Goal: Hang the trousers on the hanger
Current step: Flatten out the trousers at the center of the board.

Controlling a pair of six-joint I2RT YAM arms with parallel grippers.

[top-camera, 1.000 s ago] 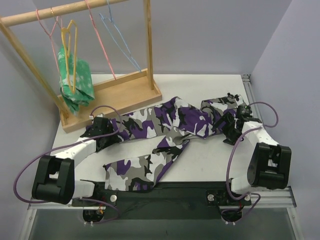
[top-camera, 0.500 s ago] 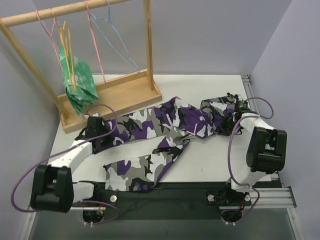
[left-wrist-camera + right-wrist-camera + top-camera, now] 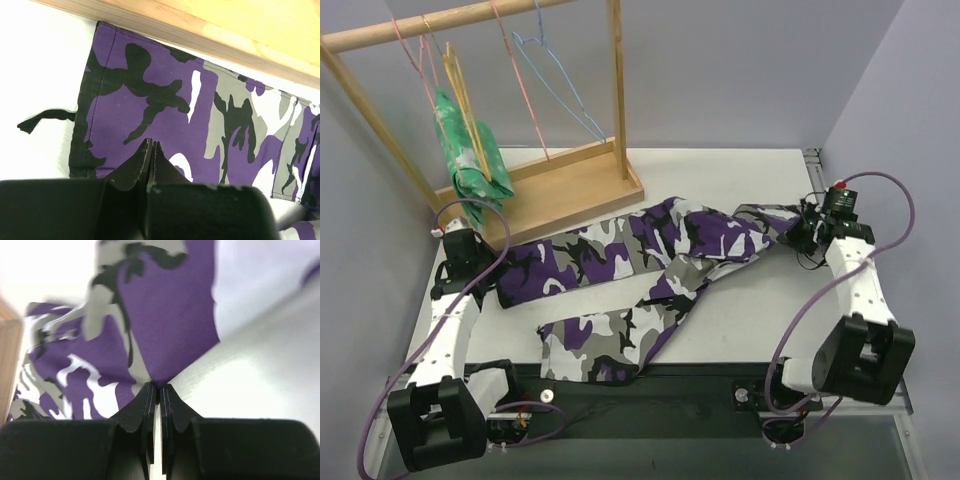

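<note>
The trousers [image 3: 620, 260] lie stretched on the table [image 3: 740, 320] in front of the wooden rack [image 3: 570, 185]. The left gripper [image 3: 151, 145] is shut and empty above their end beside the rack, and the right gripper [image 3: 157, 386] pinches the far end. The hanger [image 3: 461, 95] hangs on the rack.

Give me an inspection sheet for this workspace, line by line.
Surface: white table, bare around the cloth.
Job's things: trousers stretched across the table, one leg trailing toward the near edge; yellow hanger hanging on the wooden rack.
Clutter: green-and-white garment and blue hanger on the rack.
End effectors: left end effector shut and empty over the trousers' left end; right end effector shut on their raised right corner.
Cables: purple cable loops at each arm.
Surroundings: plain grey walls; nothing else seen.
</note>
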